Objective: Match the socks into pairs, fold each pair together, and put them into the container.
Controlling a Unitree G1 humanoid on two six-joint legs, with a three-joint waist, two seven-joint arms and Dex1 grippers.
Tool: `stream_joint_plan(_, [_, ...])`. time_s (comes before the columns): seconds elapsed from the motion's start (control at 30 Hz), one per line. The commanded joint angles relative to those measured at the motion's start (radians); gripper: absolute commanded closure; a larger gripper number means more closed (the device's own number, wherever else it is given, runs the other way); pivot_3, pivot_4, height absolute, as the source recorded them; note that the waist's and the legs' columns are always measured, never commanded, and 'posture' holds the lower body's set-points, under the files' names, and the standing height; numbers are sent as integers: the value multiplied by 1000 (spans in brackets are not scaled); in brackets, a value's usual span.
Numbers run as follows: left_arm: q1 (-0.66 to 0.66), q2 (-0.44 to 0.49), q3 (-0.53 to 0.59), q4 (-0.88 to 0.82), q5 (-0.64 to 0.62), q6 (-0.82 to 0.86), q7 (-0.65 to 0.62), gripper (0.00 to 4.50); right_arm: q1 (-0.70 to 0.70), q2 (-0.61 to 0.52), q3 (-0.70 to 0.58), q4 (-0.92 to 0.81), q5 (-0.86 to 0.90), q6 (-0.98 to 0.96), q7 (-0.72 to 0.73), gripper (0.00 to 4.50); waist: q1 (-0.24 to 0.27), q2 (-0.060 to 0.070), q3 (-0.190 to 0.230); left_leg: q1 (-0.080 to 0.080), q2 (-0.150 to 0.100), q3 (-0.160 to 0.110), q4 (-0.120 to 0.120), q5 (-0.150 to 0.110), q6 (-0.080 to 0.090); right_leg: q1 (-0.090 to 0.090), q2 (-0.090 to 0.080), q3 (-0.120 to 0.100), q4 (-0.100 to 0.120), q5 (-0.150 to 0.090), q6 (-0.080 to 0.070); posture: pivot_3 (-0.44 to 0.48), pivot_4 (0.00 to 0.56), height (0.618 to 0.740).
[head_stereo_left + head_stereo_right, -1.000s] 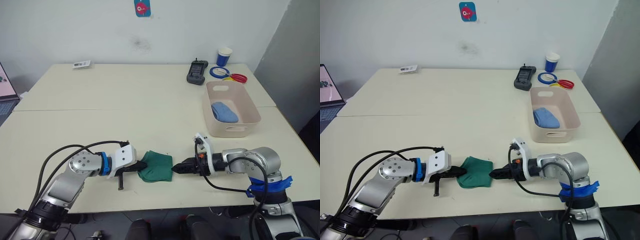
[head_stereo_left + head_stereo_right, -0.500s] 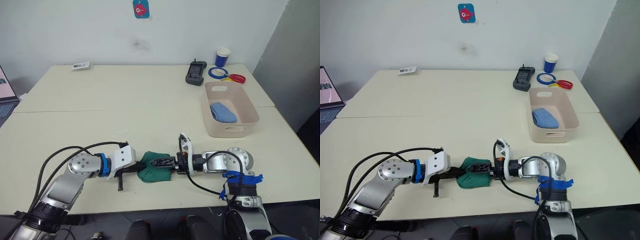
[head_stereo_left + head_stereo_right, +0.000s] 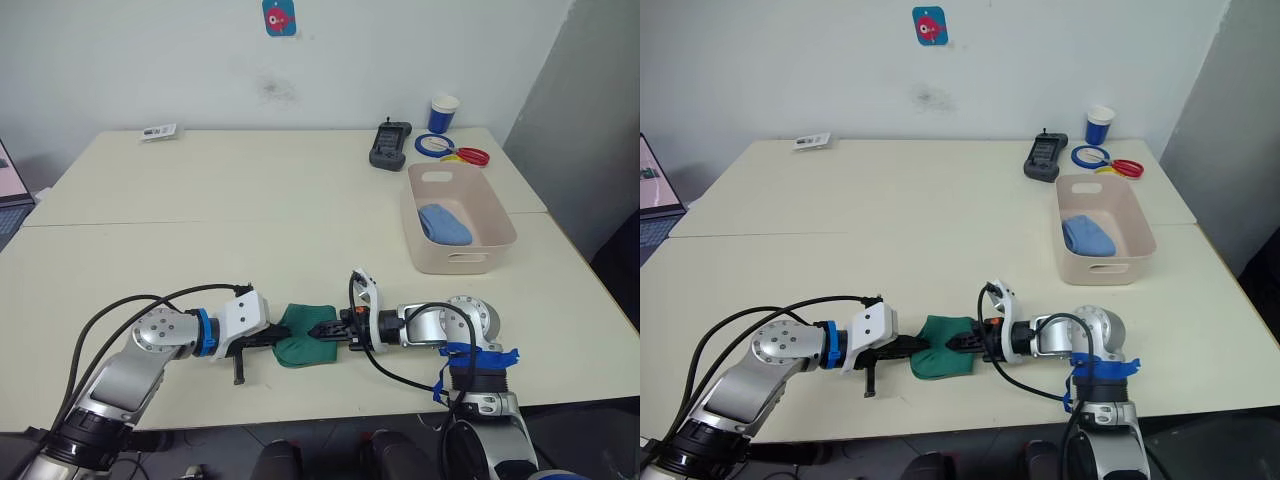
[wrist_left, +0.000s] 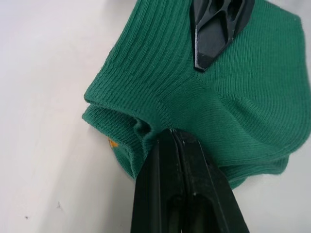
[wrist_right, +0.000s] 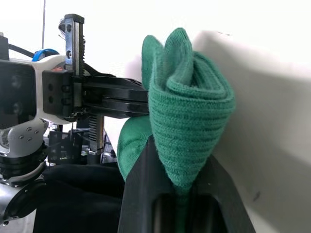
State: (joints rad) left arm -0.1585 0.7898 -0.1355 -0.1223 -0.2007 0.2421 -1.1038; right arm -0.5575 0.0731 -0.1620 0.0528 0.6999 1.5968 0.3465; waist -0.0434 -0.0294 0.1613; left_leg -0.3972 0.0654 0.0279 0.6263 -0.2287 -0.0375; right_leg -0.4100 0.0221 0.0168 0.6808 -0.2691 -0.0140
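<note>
A folded bundle of dark green socks (image 3: 303, 337) lies near the table's front edge, with a yellow mark (image 4: 112, 143) showing on a lower layer. My left gripper (image 3: 273, 337) is shut on the bundle's left edge (image 4: 146, 131). From the other side, my right gripper (image 3: 326, 329) is shut on the bundle's right fold (image 5: 187, 116), which stands pinched between its fingers. The pale pink container (image 3: 462, 262) stands at the right, beyond the right arm. A light blue sock bundle (image 3: 444, 223) lies inside it.
Behind the container are a black handheld device (image 3: 388, 145), a blue-and-white cup (image 3: 444, 106), a blue tape ring (image 3: 436, 146) and red rings (image 3: 474, 156). A small card (image 3: 158, 131) lies at the far left. The table's front edge runs just below both arms.
My right gripper slid left onto the green bundle and closed on its right fold. The left gripper kept its grip and place.
</note>
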Motion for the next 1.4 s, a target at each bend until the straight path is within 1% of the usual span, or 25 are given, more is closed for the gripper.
stream_joint_plan(0.03, [10, 2, 40, -26, -78, 63, -28, 4323, 8, -15, 18, -14, -4, -28, 10, 4490, -2, 0, 0, 0, 0, 0, 0, 0, 0, 0, 0, 0, 0, 0, 0, 0, 150, 740])
stream_joint_plan(0.1, [-11, 21, 135, -119, -233, 202, -36, 3988, 14, -45, 25, -49, 2, -47, 27, 4500, -5, -1, 1, -1, 0, 0, 0, 0, 0, -1, 0, 0, 0, 0, 0, 0, 150, 740])
stream_joint_plan(0.17, [-34, 69, 208, -196, -348, 323, -55, 3362, 14, -70, 14, -88, 19, -58, 45, 4500, -4, -5, 4, -3, 0, -1, 1, 0, 0, -2, 0, -1, 0, 0, 0, 0, 150, 740])
stream_joint_plan(0.2, [-49, 88, 229, -216, -379, 361, -55, 3024, 12, -85, 15, -108, 27, -67, 56, 4500, -3, -6, 5, -4, 0, -2, 1, 0, 0, -2, 0, -2, 0, 0, 0, 0, 150, 740])
stream_joint_plan(0.33, [-137, 132, 275, -204, -445, 447, -44, 1780, -17, -162, 34, -174, 28, -136, 96, 4500, -2, -5, 7, -4, -3, -1, 1, 0, 0, -2, 0, -1, -1, 0, 0, 0, 150, 740])
stream_joint_plan(0.4, [-217, 126, 279, -190, -477, 484, -29, 1177, -60, -174, -10, -186, 37, -158, 86, 4500, -3, -5, 10, -4, -3, -1, 1, 0, 0, -2, 1, -1, -1, 0, 0, 0, 150, 740])
stream_joint_plan(0.5, [-333, 93, 271, -193, -529, 541, 5, 216, -126, -195, -75, -216, 63, -170, 71, 4500, -2, -7, 13, -5, -2, -2, 1, 0, 0, -3, 3, -1, -1, 0, 1, 0, 150, 740])
stream_joint_plan(0.53, [-370, 80, 266, -191, -540, 553, 18, 39, -151, -203, -101, -228, 76, -165, 66, 4500, -1, -7, 13, -5, -2, -2, 1, 0, 0, -3, 3, -1, -1, 0, 1, 0, 150, 740])
stream_joint_plan(0.63, [-497, 9, 253, -155, -550, 562, 74, 39, -254, -262, -183, -232, 83, -182, 42, 4500, 6, -7, 13, -6, -2, -2, 1, 0, 0, -4, 4, -1, -1, 0, 1, 0, 150, 740])
stream_joint_plan(0.7, [-559, -52, 241, -126, -529, 543, 122, 39, -305, -344, -183, -215, 52, -225, 48, 4500, 12, -7, 13, -9, -2, -1, 1, 0, 0, -6, 4, 0, -1, 0, 1, 0, 150, 740])
stream_joint_plan(0.77, [-615, -116, 202, -81, -475, 497, 159, 39, -351, -496, -105, -164, -59, -365, 91, 4500, 15, -7, 13, -13, -2, -1, 2, 0, 0, -10, 4, 0, -1, 0, 1, 0, 150, 740])
stream_joint_plan(0.87, [-653, -183, 155, -35, -420, 443, 183, 39, -386, -662, 22, -76, -221, -589, 156, 4500, 17, -7, 13, -15, -3, 0, 2, 0, 0, -11, 3, 0, -2, 0, 1, 0, 150, 740])
stream_joint_plan(0.93, [-674, -231, 130, -4, -381, 400, 205, 39, -390, -762, 142, 6, -375, -791, 203, 4500, 16, -7, 13, -16, -3, 1, 3, 0, 0, -11, 3, 1, -3, 0, 1, 0, 150, 740])
stream_joint_plan(1.03, [-694, -301, 100, 23, -337, 354, 242, 39, -381, -894, 343, 156, -659, -1153, 238, 4500, 11, -7, 13, -16, -3, 1, 3, 0, 0, -12, 3, 2, -3, 0, 1, 0, 150, 740])
stream_joint_plan(1.1, [-696, -334, 89, 23, -329, 344, 253, 39, -384, -920, 413, 247, -761, -1316, 251, 4500, 8, -7, 13, -16, -3, 2, 3, 0, 0, -13, 3, 2, -3, 0, 1, 0, 150, 740])
stream_joint_plan(1.23, [-694, -363, 77, 21, -314, 337, 260, 39, -397, -921, 519, 385, -922, -1537, 276, 4500, 5, -7, 13, -16, -2, 2, 3, 0, 0, -14, 3, 3, -1, 0, 1, 0, 150, 740])
stream_joint_plan(1.33, [-688, -360, 77, 8, -313, 343, 262, 39, -388, -912, 583, 430, -997, -1646, 337, 4500, 6, -6, 13, -16, -2, 1, 3, 2, -4, -14, 2, 2, -1, 0, 1, 0, 150, 740])
stream_joint_plan(1.4, [-679, -355, 78, -4, -315, 350, 264, 39, -376, -907, 597, 436, -1007, -1689, 401, 4500, 8, -6, 13, -16, -2, 1, 3, 2, -4, -14, 2, 2, 0, 0, 1, 0, 150, 740])
